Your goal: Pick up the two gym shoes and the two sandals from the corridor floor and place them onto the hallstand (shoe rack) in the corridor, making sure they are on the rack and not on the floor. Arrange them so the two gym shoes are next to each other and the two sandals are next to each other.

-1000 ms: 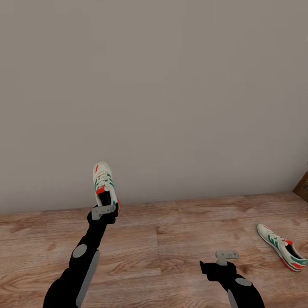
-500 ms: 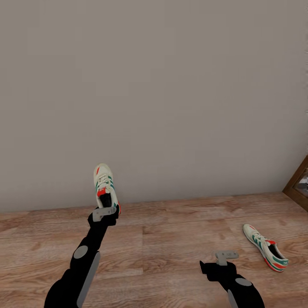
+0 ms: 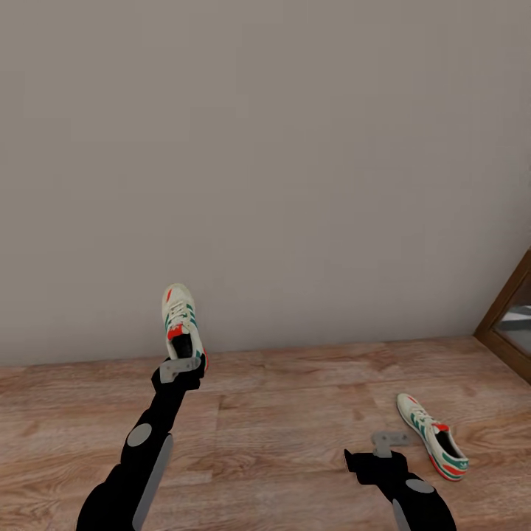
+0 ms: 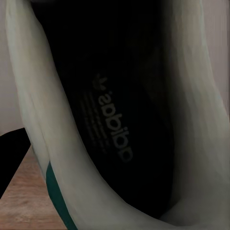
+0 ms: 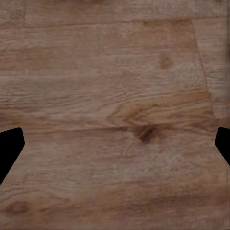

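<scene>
Head view: L gripper (image 3: 181,366) sits at abt 8 o'clock from frame centre, clamped on the heel end of 1 gym shoe (image 3: 181,324). That shoe is held up off the floor, toe pointing to 12 o'clock, seen against the plain grey wall (image 3: 265,162); cream upper, green stripes, red-orange tongue patch showing. L wrist view looks straight into the held shoe's dark inside (image 4: 110,120), printed insole logo legible, cream collar round it, a green stripe at the edge.

R gripper (image 3: 389,441) is at abt 5 o'clock, low over the corridor floor (image 3: 295,398), holding nothing. R wrist view has its 2 dark fingertips (image 5: 10,146) at opposite edges of the frame, spread wide, w/ bare wood plank (image 5: 115,115) and a knot between them.

2nd gym shoe (image 3: 431,445) lies on the floor at abt 4 o'clock, just beside the R gripper on its 3 o'clock side, not touching, toe aimed toward 11 o'clock, sole down.

At 3 o'clock, frame edge, a brown-framed panel (image 3: 509,302) leans by the wall; can't tell what it is.
</scene>
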`<state>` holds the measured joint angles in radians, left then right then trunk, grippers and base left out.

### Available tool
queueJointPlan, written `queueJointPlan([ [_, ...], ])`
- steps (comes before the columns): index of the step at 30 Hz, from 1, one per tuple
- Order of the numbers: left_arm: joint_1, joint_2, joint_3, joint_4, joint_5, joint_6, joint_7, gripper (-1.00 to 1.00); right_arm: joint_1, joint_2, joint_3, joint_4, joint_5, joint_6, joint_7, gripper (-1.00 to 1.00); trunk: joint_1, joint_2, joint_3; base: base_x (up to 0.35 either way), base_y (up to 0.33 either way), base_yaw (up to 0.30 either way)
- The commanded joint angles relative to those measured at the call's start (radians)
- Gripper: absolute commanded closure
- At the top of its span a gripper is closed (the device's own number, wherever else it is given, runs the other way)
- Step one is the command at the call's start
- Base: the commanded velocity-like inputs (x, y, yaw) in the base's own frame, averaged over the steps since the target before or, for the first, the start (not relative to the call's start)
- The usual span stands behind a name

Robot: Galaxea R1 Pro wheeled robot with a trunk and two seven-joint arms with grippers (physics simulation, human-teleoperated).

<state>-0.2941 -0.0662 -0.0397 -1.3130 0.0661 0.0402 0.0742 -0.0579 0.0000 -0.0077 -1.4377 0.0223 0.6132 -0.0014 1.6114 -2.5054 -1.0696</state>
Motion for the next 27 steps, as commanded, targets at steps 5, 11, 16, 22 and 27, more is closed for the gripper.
queueJointPlan([
  [5,0.0,0.0,-0.002,-0.002,0.006,0.004,0.007,1.0,0.0,0.0,0.0,-0.001,0.002,0.005,0.0,-1.0,0.0,0.0,-0.001,0.014,-0.35,0.188],
  [11,0.0,0.0,-0.002,-0.002,0.006,0.004,0.007,1.0,0.0,0.0,0.0,0.0,0.002,0.005,0.0,-1.0,0.0,0.0,-0.001,0.003,-0.35,0.052],
  [16,0.0,0.0,-0.002,-0.002,0.006,0.004,0.007,1.0,0.0,0.0,0.0,0.0,0.002,0.005,0.0,-1.0,0.0,0.0,-0.001,0.0,-0.35,0.008],
  [22,0.0,0.0,-0.002,-0.002,0.006,0.004,0.007,1.0,0.0,0.0,0.0,0.0,0.002,0.005,0.0,-1.0,0.0,0.0,-0.001,-0.006,-0.35,0.001],
  [27,0.0,0.0,-0.002,-0.002,0.006,0.004,0.007,1.0,0.0,0.0,0.0,0.0,0.002,0.005,0.0,-1.0,0.0,0.0,-0.001,-0.088,-0.346,0.0],
])
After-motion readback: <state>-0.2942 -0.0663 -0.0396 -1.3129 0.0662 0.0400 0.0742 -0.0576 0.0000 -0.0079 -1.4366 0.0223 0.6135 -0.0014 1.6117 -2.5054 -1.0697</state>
